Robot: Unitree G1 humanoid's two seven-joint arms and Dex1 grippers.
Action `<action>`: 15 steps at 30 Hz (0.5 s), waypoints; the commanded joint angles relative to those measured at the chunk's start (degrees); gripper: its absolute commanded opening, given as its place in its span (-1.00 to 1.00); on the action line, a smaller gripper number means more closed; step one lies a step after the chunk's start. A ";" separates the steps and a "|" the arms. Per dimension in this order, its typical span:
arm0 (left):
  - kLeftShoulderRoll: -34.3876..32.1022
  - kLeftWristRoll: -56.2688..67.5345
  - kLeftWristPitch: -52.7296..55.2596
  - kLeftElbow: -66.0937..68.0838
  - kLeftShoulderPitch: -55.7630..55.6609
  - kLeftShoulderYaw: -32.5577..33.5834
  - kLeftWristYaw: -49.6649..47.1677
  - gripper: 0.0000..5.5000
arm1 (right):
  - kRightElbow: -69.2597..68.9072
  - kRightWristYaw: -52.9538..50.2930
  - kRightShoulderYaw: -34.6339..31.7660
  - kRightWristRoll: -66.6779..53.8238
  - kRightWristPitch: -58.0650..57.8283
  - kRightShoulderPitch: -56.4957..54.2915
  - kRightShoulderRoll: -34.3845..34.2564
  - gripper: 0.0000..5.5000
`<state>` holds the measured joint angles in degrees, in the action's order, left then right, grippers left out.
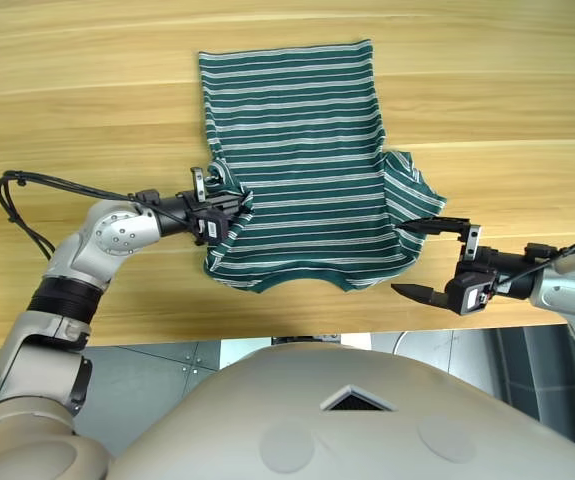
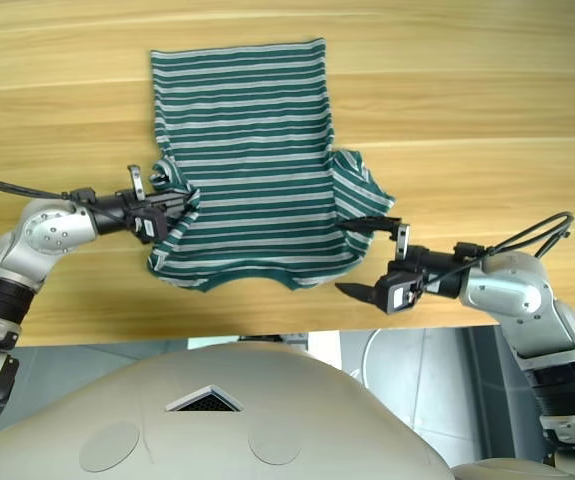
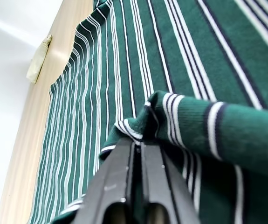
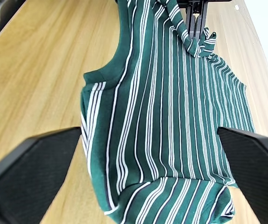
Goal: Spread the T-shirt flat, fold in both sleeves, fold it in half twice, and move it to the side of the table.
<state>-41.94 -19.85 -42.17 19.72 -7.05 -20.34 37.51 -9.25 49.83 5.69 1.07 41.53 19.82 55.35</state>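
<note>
Black cables [image 1: 22, 200] loop over the wooden table [image 1: 87, 100] well to the left of the T-shirt [image 1: 302, 150]. At the T-shirt's left edge, about halfway down its length, the left gripper [image 1: 231, 206] has its two fingers pressed together on a bunched fold of striped cloth. In the left wrist view the black fingers [image 3: 124, 172] meet with the left sleeve [image 3: 203, 126] pinched between them and curled over their tips. How much cloth sits inside the pinch is hidden, and the fingers' lower ends are cut off by the frame.

The T-shirt lies on the table, green with white and dark stripes. Its hem is at the far side and its neckline [image 1: 297, 282] is at the near edge. The body is mostly flat, and the left side is lifted and wrinkled where it is held. A small pale thing [image 3: 39, 58] sits on the table's rim beyond the T-shirt, too blurred to identify.

The right sleeve [image 1: 414, 183] sticks out from the T-shirt's right side, rumpled. Just below that sleeve is the right gripper [image 1: 416, 257], spread wide and holding nothing. One finger [image 1: 432, 224] reaches the T-shirt's right edge, and whether it touches the cloth cannot be told. The other finger [image 1: 414, 291] is off the T-shirt over bare wood. In the right wrist view both fingers [image 4: 29, 179] are cut off at the frame's edges.
</note>
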 commanded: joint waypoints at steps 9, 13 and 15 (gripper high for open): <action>-1.67 5.34 5.96 -3.49 2.65 0.81 3.90 -0.30 | -0.49 -0.09 0.39 0.12 -0.18 -0.57 -0.27 0.96; -2.35 9.64 6.55 -7.87 4.95 2.31 5.29 -0.10 | -0.48 -0.14 0.40 0.09 -0.08 -0.47 -0.26 0.96; -2.95 11.53 6.56 -9.47 6.22 3.66 5.40 0.03 | -0.40 -0.17 0.43 0.09 -0.06 -0.46 -0.27 0.96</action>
<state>-43.43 -10.41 -35.94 12.19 -1.99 -18.43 42.18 -9.29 49.82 6.22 1.10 41.55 19.73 54.96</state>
